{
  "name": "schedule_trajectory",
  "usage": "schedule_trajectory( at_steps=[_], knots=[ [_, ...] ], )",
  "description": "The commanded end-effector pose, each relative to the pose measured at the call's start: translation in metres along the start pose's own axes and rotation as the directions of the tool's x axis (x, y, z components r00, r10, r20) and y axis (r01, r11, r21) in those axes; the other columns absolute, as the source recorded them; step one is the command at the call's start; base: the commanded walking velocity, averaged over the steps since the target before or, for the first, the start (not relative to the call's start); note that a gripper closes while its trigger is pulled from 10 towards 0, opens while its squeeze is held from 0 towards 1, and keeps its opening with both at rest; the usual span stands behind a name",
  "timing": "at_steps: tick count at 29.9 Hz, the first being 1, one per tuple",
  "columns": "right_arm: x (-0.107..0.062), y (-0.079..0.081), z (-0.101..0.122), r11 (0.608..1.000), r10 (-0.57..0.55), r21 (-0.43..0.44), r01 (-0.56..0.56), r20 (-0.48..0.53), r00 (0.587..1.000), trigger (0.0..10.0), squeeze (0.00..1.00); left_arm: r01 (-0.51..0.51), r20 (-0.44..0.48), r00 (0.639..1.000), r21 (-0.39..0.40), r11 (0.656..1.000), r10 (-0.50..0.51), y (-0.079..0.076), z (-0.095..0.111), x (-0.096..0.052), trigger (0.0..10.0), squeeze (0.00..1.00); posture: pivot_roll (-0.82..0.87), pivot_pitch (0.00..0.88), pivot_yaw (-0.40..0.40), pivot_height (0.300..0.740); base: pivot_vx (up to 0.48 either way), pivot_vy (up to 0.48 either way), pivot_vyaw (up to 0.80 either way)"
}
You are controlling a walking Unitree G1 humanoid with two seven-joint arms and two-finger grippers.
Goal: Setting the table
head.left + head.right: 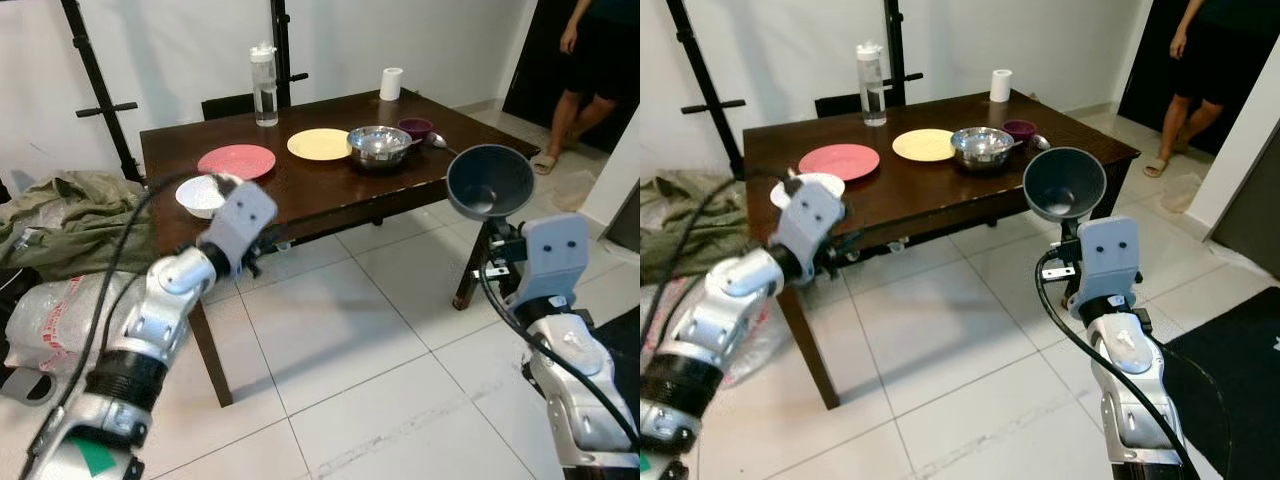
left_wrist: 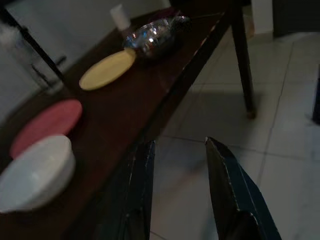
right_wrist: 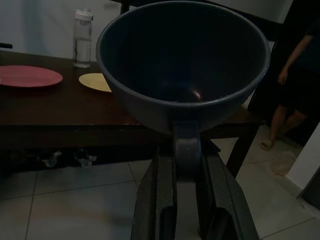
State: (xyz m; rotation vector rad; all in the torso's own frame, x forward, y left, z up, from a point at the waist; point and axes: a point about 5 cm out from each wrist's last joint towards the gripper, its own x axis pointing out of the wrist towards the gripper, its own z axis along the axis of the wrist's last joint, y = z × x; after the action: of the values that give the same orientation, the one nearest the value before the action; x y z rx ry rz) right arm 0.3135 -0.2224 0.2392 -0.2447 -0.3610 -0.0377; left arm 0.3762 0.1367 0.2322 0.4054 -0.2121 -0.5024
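My right gripper [image 3: 186,152] is shut on the handle of a dark grey cup [image 1: 489,181], held upright in the air off the table's right front corner. The dark wooden table [image 1: 320,190] carries a white bowl [image 1: 200,196] near its front left edge, a red plate [image 1: 236,160], a yellow plate [image 1: 318,144], a steel bowl [image 1: 379,145] and a small purple bowl [image 1: 415,128] with a spoon [image 1: 438,141] beside it. My left gripper [image 2: 180,145] is open and holds nothing, just off the front edge close to the white bowl [image 2: 35,172].
A water bottle [image 1: 264,87] and a paper roll [image 1: 391,84] stand at the table's back. A heap of clothes [image 1: 70,215] and a plastic bag [image 1: 50,320] lie left of it. A person [image 1: 590,70] stands in the far right doorway. A dark mat [image 1: 1230,380] lies on the right.
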Motion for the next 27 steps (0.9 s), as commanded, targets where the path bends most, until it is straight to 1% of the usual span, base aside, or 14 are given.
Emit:
schedule_trajectory(
  at_steps=[1, 3, 5, 6, 7, 9, 10, 12, 15, 16, 17, 20, 26, 27],
  knots=[
    [0.001, -0.005, 0.004, 1.000, -0.017, 0.018, 0.016, 0.012, 1.000, 10.0, 0.00, -0.045, 0.029, 0.999, -0.043, 0.998, 0.046, 0.004, 0.004, -0.002, 10.0, 0.00, -0.08, 0.059, 0.109, 0.740, 0.000, 0.000, 0.00],
    [-0.001, -0.002, 0.002, 1.000, -0.008, 0.024, 0.008, 0.007, 1.000, 10.0, 0.00, -0.069, 0.050, 0.996, -0.064, 0.996, 0.073, 0.002, 0.007, -0.002, 10.0, 0.00, -0.08, 0.056, 0.109, 0.740, 0.000, 0.000, 0.00],
    [-0.008, 0.014, -0.002, 0.998, 0.039, 0.054, -0.039, 0.001, 0.999, 10.0, 0.00, -0.097, 0.056, 0.993, -0.060, 0.993, 0.101, -0.004, 0.001, -0.005, 10.0, 0.00, -0.08, 0.045, 0.104, 0.740, 0.000, 0.000, 0.00],
    [-0.013, 0.024, -0.005, 0.995, 0.063, 0.073, -0.063, -0.007, 0.998, 10.0, 0.00, -0.093, 0.043, 0.995, -0.053, 0.994, 0.095, -0.011, -0.006, -0.008, 10.0, 0.00, -0.08, 0.043, 0.100, 0.740, 0.000, 0.000, 0.00],
    [-0.013, 0.024, -0.005, 0.995, 0.063, 0.073, -0.063, -0.007, 0.998, 10.0, 0.00, -0.093, 0.043, 0.995, -0.053, 0.994, 0.095, -0.011, -0.006, -0.008, 10.0, 0.00, -0.08, 0.043, 0.100, 0.740, 0.000, 0.000, 0.00],
    [-0.018, 0.038, -0.011, 0.991, 0.089, 0.098, -0.086, -0.027, 0.996, 10.0, 0.00, -0.062, 0.026, 0.998, -0.047, 0.997, 0.063, -0.023, -0.016, -0.010, 10.0, 0.00, -0.08, 0.041, 0.099, 0.740, 0.000, 0.000, 0.00],
    [-0.018, 0.038, -0.011, 0.991, 0.089, 0.098, -0.086, -0.027, 0.996, 10.0, 0.00, -0.062, 0.026, 0.998, -0.047, 0.997, 0.063, -0.023, -0.016, -0.010, 10.0, 0.00, -0.08, 0.041, 0.099, 0.740, 0.000, 0.000, 0.00],
    [-0.022, 0.051, -0.013, 0.986, 0.120, 0.124, -0.116, -0.032, 0.992, 10.0, 0.00, -0.028, 0.018, 0.999, -0.066, 0.997, 0.029, -0.036, -0.022, -0.013, 10.0, 0.00, -0.08, 0.044, 0.099, 0.740, 0.000, 0.000, 0.00],
    [-0.023, 0.054, -0.013, 0.983, 0.128, 0.133, -0.123, -0.030, 0.991, 10.0, 0.00, -0.022, 0.017, 1.000, -0.075, 0.997, 0.023, -0.039, -0.023, -0.014, 10.0, 0.00, -0.08, 0.044, 0.099, 0.740, 0.000, 0.000, 0.00],
    [-0.020, 0.049, -0.010, 0.986, 0.110, 0.132, -0.106, -0.021, 0.994, 10.0, 0.00, -0.034, 0.033, 0.999, -0.074, 0.997, 0.036, -0.034, -0.016, -0.010, 10.0, 0.00, -0.07, 0.046, 0.103, 0.740, 0.000, 0.000, 0.00],
    [-0.020, 0.049, -0.010, 0.986, 0.110, 0.132, -0.106, -0.021, 0.994, 10.0, 0.00, -0.034, 0.033, 0.999, -0.074, 0.997, 0.036, -0.034, -0.016, -0.010, 10.0, 0.00, -0.07, 0.046, 0.103, 0.740, 0.000, 0.000, 0.00],
    [-0.017, 0.040, -0.008, 0.989, 0.079, 0.126, -0.077, -0.012, 0.997, 10.0, 0.00, -0.054, 0.045, 0.997, -0.067, 0.996, 0.058, -0.026, -0.010, -0.006, 10.0, 0.00, -0.07, 0.045, 0.110, 0.740, 0.000, 0.000, 0.00],
    [-0.018, 0.040, -0.008, 0.989, 0.072, 0.131, -0.070, -0.011, 0.997, 10.0, 0.00, -0.054, 0.040, 0.998, -0.061, 0.997, 0.056, -0.029, -0.013, -0.008, 10.0, 0.00, -0.06, 0.042, 0.113, 0.740, 0.000, 0.000, 0.00],
    [-0.020, 0.043, -0.009, 0.988, 0.078, 0.134, -0.075, -0.014, 0.997, 10.0, 0.00, -0.050, 0.034, 0.998, -0.062, 0.997, 0.052, -0.032, -0.015, -0.010, 10.0, 0.00, -0.06, 0.038, 0.113, 0.740, 0.000, 0.000, 0.00]
  ],
)
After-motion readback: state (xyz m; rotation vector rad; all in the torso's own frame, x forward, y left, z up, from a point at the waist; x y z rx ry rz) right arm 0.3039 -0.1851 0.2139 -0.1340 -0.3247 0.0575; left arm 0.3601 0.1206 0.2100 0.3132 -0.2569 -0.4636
